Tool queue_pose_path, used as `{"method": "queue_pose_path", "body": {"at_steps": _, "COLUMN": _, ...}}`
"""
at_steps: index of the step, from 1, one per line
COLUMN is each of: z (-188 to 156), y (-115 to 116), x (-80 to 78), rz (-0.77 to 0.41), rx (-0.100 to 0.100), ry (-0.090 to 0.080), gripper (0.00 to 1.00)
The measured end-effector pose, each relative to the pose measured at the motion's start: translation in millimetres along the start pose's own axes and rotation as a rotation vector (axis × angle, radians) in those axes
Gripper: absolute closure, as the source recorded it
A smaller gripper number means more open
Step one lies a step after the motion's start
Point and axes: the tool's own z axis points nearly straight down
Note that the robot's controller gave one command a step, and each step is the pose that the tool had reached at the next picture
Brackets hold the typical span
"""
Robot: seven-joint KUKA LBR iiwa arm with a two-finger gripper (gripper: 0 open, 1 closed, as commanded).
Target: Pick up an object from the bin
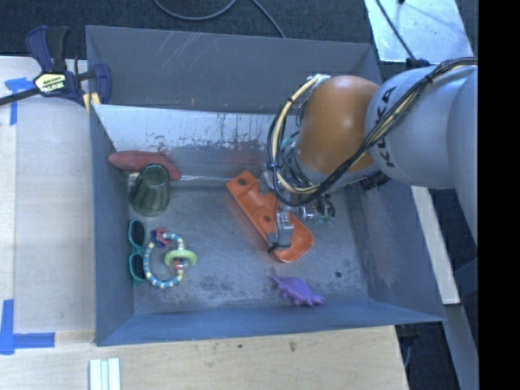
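My gripper is low in the middle of the bin, right over the near end of a long orange plastic piece that lies slanted from the back towards the front. The gripper's tip touches or hides part of that orange piece's rounded front end. A small purple toy lies just in front of it, near the bin's front wall.
At the left lie a dark green cup on its side, a red oblong thing behind it, teal sunglasses and a beaded ring toy. The arm with its orange cover and cables comes in from the right.
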Motion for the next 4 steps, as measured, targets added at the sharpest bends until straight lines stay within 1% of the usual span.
{"method": "queue_pose_path", "body": {"at_steps": 1, "z": 3.9, "y": -12.6, "x": -2.6, "rz": 0.212, "rx": -0.004, "ry": -0.007, "gripper": 0.00}}
{"method": "queue_pose_path", "body": {"at_steps": 2, "z": 7.3, "y": -20.5, "x": -5.5, "rz": 0.306, "rx": -0.005, "ry": -0.005, "gripper": 0.00}}
{"method": "queue_pose_path", "body": {"at_steps": 3, "z": 10.4, "y": -39.8, "x": -12.8, "rz": 0.067, "rx": -0.002, "ry": -0.006, "gripper": 0.00}}
{"method": "queue_pose_path", "body": {"at_steps": 4, "z": 9.3, "y": -55.0, "x": -24.8, "rz": -0.019, "rx": -0.004, "ry": -0.008, "gripper": 1.00}}
